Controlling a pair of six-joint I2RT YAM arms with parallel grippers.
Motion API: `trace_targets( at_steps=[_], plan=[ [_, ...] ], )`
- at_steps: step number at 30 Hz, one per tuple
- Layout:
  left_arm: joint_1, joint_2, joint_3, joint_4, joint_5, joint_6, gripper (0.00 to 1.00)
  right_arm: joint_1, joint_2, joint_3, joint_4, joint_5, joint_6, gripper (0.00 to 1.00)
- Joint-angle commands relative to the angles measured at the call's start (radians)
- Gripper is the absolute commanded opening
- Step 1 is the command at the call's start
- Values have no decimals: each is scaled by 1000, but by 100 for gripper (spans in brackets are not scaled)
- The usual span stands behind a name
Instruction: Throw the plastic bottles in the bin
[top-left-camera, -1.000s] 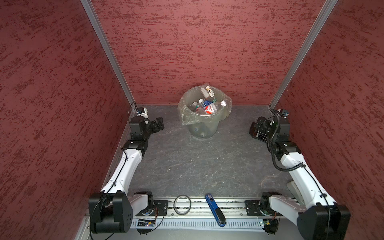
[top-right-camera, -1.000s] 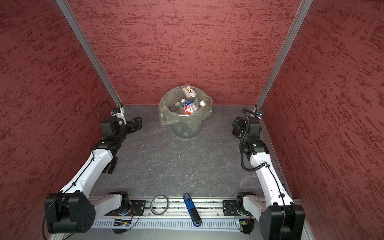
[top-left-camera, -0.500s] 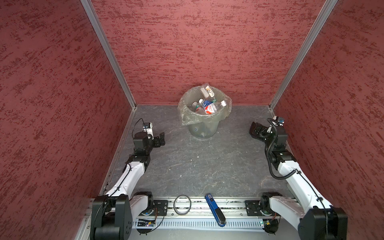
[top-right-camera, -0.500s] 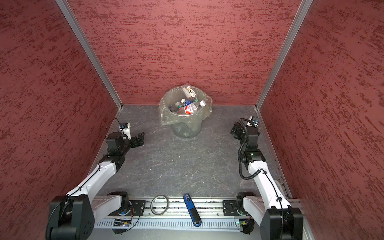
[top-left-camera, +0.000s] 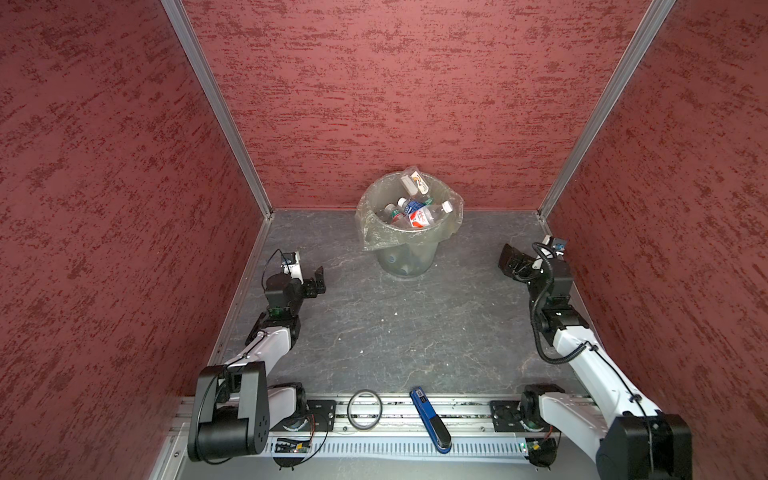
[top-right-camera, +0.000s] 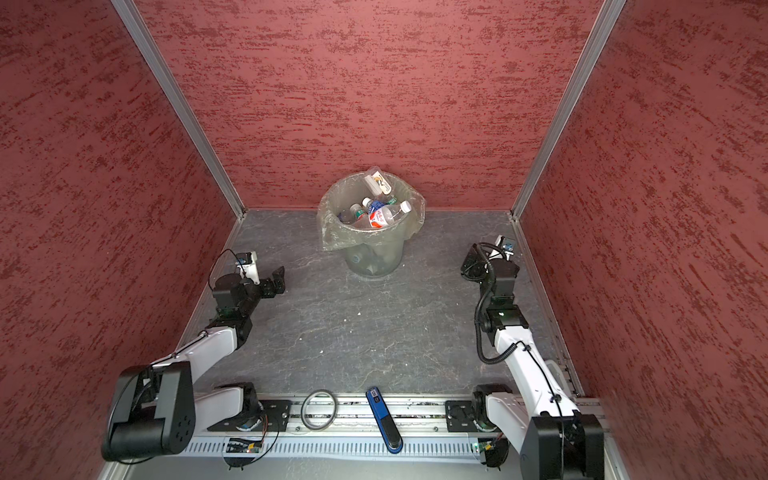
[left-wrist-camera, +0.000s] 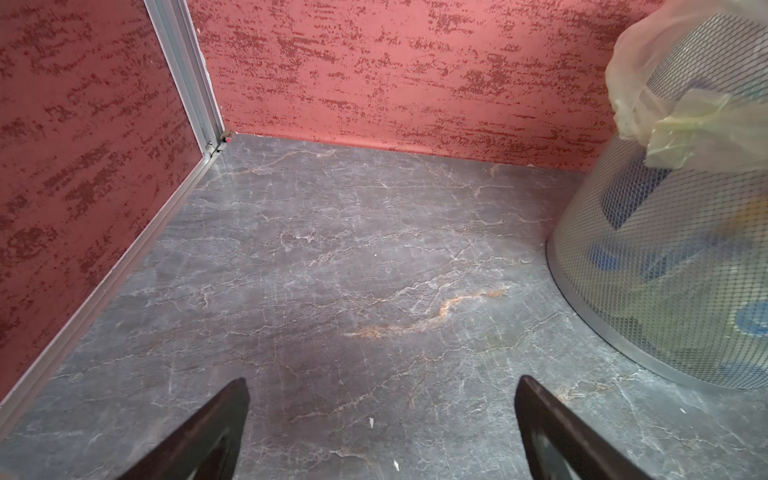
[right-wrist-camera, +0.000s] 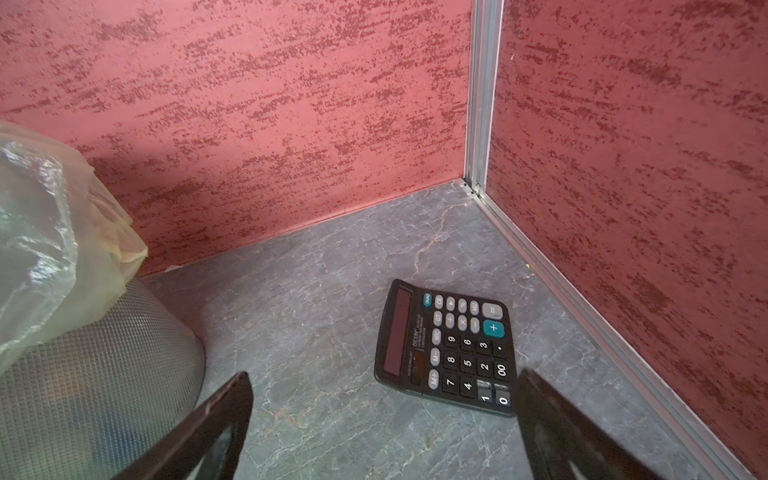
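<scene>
My left fingers (left-wrist-camera: 199, 436) and right fingers (right-wrist-camera: 208, 428) stand wide apart, empty. A calculator (right-wrist-camera: 449, 349) lies just ahead of the right ones; closing there would grab only air. Beyond, the bottles (top-left-camera: 417, 214) sit in the bin (top-left-camera: 409, 257), and I judge the one perched at its far rim could topple out if nudged.

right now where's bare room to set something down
Bare: tabletop middle, bordered by the bin, left gripper, right gripper and front rail. Crowded: calculator in the far right corner; stapler and ring on the rail.
</scene>
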Motion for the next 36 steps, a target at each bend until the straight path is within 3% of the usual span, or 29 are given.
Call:
trace_targets(
  at_steps=[1, 9, 12, 15, 22, 28, 36],
  plan=[
    [30, 44, -7, 124, 57, -11, 99, -2, -7, -18, 65, 54, -47, 99],
    [60, 88, -52, 258, 137, -51, 99, -2, 6, -53, 113, 92, -83, 99],
    [68, 126, -113, 452, 178, -92, 99, -1, 15, -67, 135, 103, -96, 99],
    [80, 171, -125, 511, 201, -103, 99, 6, 20, -79, 151, 113, -109, 99],
    [60, 241, -98, 520, 233, -63, 99, 27, 35, -112, 223, 128, -139, 99],
    [-39, 317, -23, 443, 172, 40, 100, 41, 65, -148, 309, 141, -170, 99],
    [-35, 313, -3, 398, 138, 21, 99, 41, 111, -174, 389, 163, -212, 99]
  ],
)
